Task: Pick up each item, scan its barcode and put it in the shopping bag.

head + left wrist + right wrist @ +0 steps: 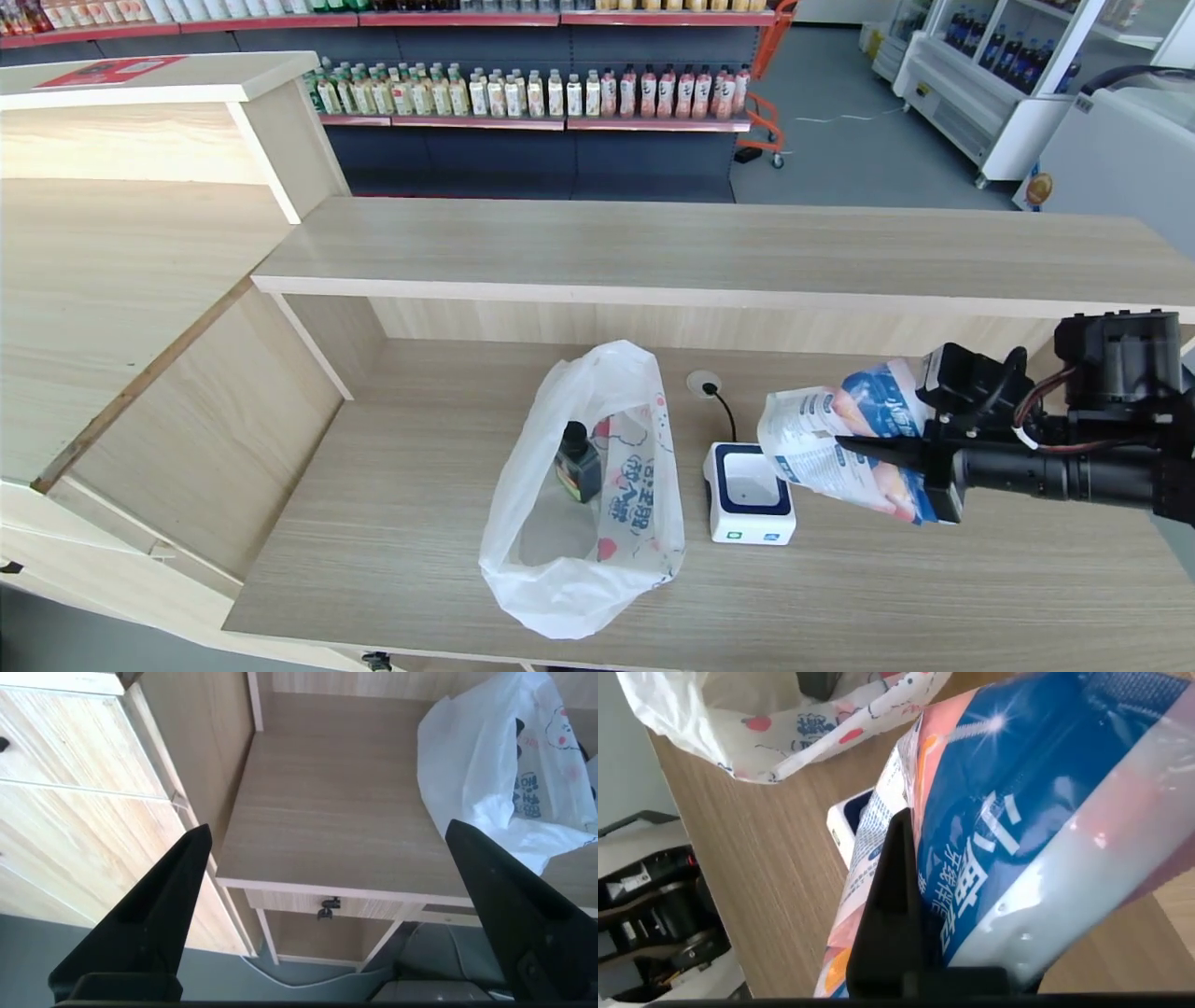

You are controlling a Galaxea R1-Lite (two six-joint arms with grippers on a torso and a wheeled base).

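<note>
Right gripper (920, 448) clamped on the blue pouch (831, 434), centre-right of frame — long axis running left, free end over the scanner (747, 481), shopping bag (579, 495) further left; left gripper (327, 826) fingers spread.

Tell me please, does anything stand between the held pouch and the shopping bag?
Only the scanner, on the counter between them, low under the pouch. The path above it to the shopping bag looks free.

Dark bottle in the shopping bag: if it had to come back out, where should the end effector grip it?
The dark bottle stands upright inside the shopping bag, plastic walls around it, so probably grip its cap and neck from above.
</note>
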